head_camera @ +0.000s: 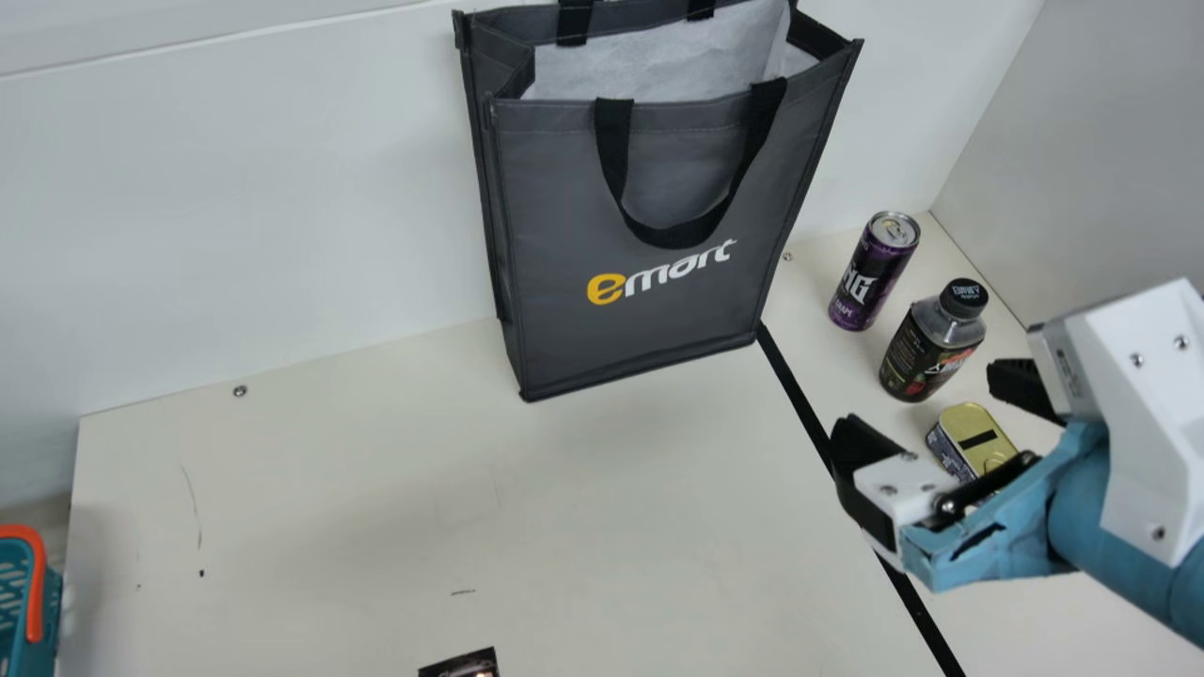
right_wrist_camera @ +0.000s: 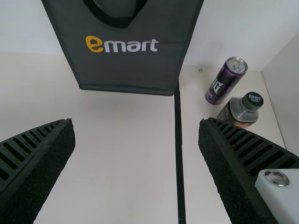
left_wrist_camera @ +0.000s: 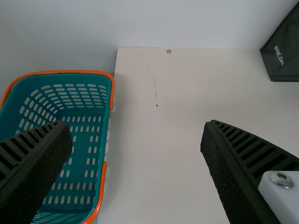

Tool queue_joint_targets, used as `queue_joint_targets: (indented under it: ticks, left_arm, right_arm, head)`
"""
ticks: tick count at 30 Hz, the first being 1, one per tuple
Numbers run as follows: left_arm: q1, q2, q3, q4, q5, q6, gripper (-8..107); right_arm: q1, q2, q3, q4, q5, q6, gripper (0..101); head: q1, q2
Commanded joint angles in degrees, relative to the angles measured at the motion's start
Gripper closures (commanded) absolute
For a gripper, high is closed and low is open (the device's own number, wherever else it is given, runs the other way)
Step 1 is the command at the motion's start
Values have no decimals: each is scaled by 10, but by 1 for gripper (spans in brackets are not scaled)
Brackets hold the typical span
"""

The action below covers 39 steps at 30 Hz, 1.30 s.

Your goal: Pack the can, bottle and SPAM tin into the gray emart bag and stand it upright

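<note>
Here, at the table's (head_camera: 357,489) far side, the gray emart bag (head_camera: 658,179) stands upright, its mouth up, its lettered face toward the near side and its long axis vertical. A black handle (head_camera: 613,150) loops down over that face. To the bag's right, the purple can (head_camera: 870,273) stands on its base, ring-pull end up; just nearer, and a little farther right, the bottle (head_camera: 926,353) stands with its black cap up. The SPAM tin (head_camera: 974,437), nearest of the three, lies flat with its gold lid up; partly covered by my own gripper, its long side appears to run roughly from far to near.

My right gripper (head_camera: 922,400) is spread wide above the right part of the table, its fingertips aimed toward the far side. The right arm (head_camera: 1133,404) slants in from the near right, blue joint and white casing showing. My left gripper (left_wrist_camera: 137,133) is also wide, its fingers pictured against the teal basket (left_wrist_camera: 108,135) on the left and the pale tabletop beside it. A black tape line (head_camera: 809,409) runs from the bag's right corner toward the near right.
</note>
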Motion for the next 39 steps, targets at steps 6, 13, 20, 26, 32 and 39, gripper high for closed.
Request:
queue_joint_targets:
  ticks: [6, 13, 20, 26, 32, 39]
  left_arm:
    - [0, 0, 0, 0, 0, 0, 9]
    - [0, 0, 0, 0, 0, 0, 9]
    - [0, 0, 0, 0, 0, 0, 9]
    - [0, 0, 0, 0, 0, 0, 9]
    - [0, 0, 0, 0, 0, 0, 9]
    - [0, 0, 0, 0, 0, 0, 9]
  right_arm:
    - [2, 29, -46, -3, 5, -19, 6]
    - [2, 59, -86, -2, 6, -41, 6]
    - [-7, 90, -126, 7, 6, -69, 6]
    - [-22, 118, -162, 22, 6, -100, 6]
    - [-41, 147, -199, 42, 6, -137, 6]
    - [-56, 181, -240, 59, 6, -174, 6]
  head:
    - [-13, 0]
    - [-13, 0]
    - [-13, 0]
    - [-13, 0]
    - [-13, 0]
    - [-13, 0]
